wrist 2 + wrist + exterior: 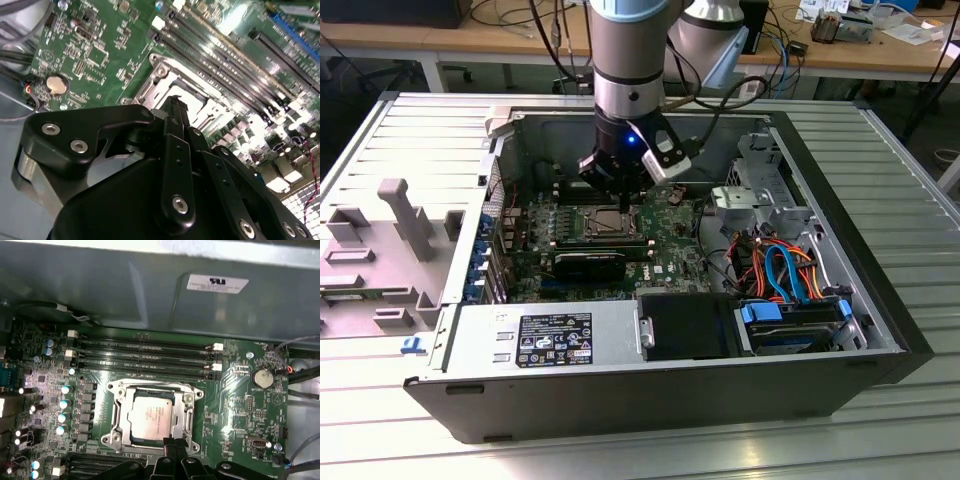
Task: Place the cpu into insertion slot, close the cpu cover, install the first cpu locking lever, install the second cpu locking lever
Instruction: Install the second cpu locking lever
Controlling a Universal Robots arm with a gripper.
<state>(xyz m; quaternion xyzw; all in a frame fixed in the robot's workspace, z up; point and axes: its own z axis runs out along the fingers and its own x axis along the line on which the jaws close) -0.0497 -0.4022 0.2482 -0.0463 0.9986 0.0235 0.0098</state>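
Note:
The cpu (151, 415), a dull silver square, lies flat in the insertion slot (111, 388) on the green motherboard. The cpu cover (188, 409), a thin silver frame, lies down around it, and the chip shows through its cut-out. My gripper (173, 444) hovers at one edge of the socket, its two black fingers pressed together with nothing visible between them. In the second wrist view the fingertips (175, 106) point down at the socket's silver frame (165, 75). In the exterior view the gripper (620, 203) hangs just above the socket (608, 223) inside the open computer case.
Long black memory slots (145, 357) run beside the socket. A coin battery (261, 378) sits on the board nearby. The case holds a grey power supply (550, 340), drive bays with blue and orange cables (790, 270), and metal walls (880, 230) all round.

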